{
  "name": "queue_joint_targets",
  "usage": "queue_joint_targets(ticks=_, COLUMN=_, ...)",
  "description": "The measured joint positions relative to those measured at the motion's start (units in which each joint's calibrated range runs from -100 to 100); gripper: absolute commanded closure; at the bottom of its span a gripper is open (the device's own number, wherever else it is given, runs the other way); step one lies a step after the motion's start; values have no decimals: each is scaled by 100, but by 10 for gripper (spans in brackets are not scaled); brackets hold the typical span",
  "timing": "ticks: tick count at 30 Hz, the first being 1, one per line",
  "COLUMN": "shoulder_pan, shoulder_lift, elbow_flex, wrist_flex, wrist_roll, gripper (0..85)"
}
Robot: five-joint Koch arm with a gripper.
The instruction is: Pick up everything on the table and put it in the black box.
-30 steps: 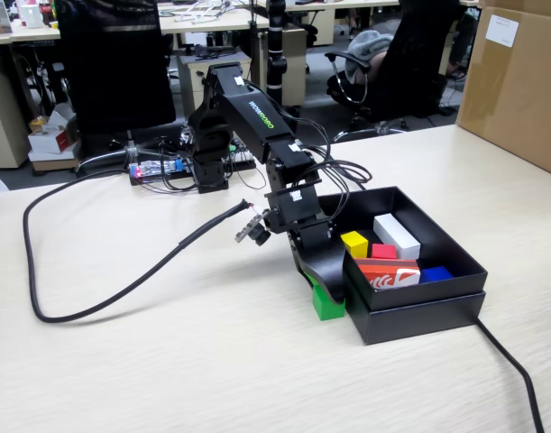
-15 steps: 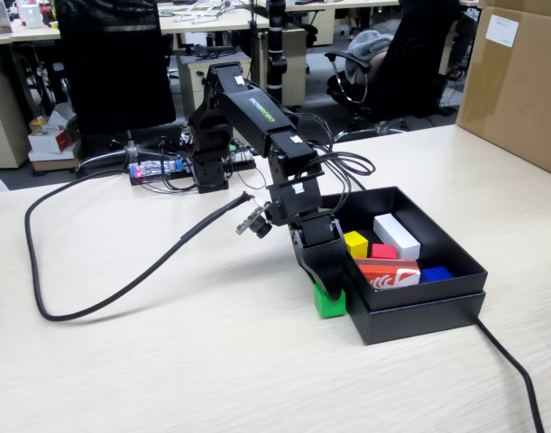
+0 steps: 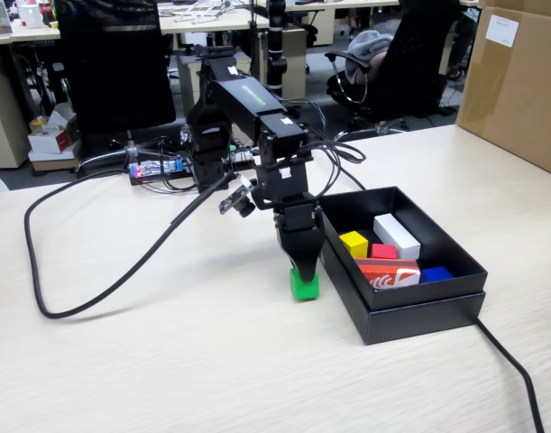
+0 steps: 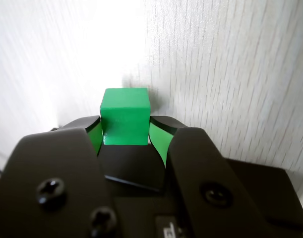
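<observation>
Gripper (image 3: 302, 273): pointing straight down, jaws closed around the green cube, one on each side of it; in the wrist view (image 4: 125, 133) both inner jaw faces pressed against the cube's sides and padded in green.
Green cube (image 3: 304, 285): resting on the table just beside the black box's near-left wall, outside it; upper part hidden between the jaws in the fixed view, top face clear in the wrist view (image 4: 125, 116).
Table (image 3: 167, 361): pale wood-grain, washed out to near white in the wrist view (image 4: 230, 74).
Black box (image 3: 419, 311): shallow, open-topped, lying to the right of the arm in the fixed view.
Yellow cube (image 3: 353, 244): inside the box, near its left wall.
Red cube (image 3: 383, 252): inside the box, just beside the yellow one.
White block (image 3: 396, 234): long, inside the box, behind the red cube.
Orange-red block (image 3: 388, 272): white print, inside the box at the front.
Blue piece (image 3: 435, 273): inside the box, right of the orange-red block.
Cable (image 3: 95, 271): thick, black, looping across the table left of the arm.
Brown carton (image 3: 518, 81): at the far right edge.
</observation>
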Motion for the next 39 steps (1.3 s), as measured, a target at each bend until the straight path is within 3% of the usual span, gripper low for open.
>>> queue_joint_targets(ticks=10, shoulder_pan=103, shoulder_lift=-1709, elbow_flex=-18, wrist_flex=-550, wrist_roll=49, gripper=693)
queue_joint_targets(ticks=17, shoulder_pan=786, shoulder_lift=-3120, elbow_flex=-18, wrist_flex=-596, wrist_roll=176, gripper=692)
queue_joint_targets(ticks=24, shoulder_pan=1245, shoulder_lift=-2848, elbow_flex=73, wrist_flex=-596, wrist_roll=278, gripper=689)
queue_joint_targets(ticks=36, shoulder_pan=1177, shoulder_lift=-932, elbow_flex=265, wrist_flex=-596, wrist_roll=278, gripper=681)
queue_joint_targets(ticks=39, shoulder_pan=1128, shoulder_lift=-893, elbow_flex=155, wrist_flex=-596, wrist_roll=274, gripper=616)
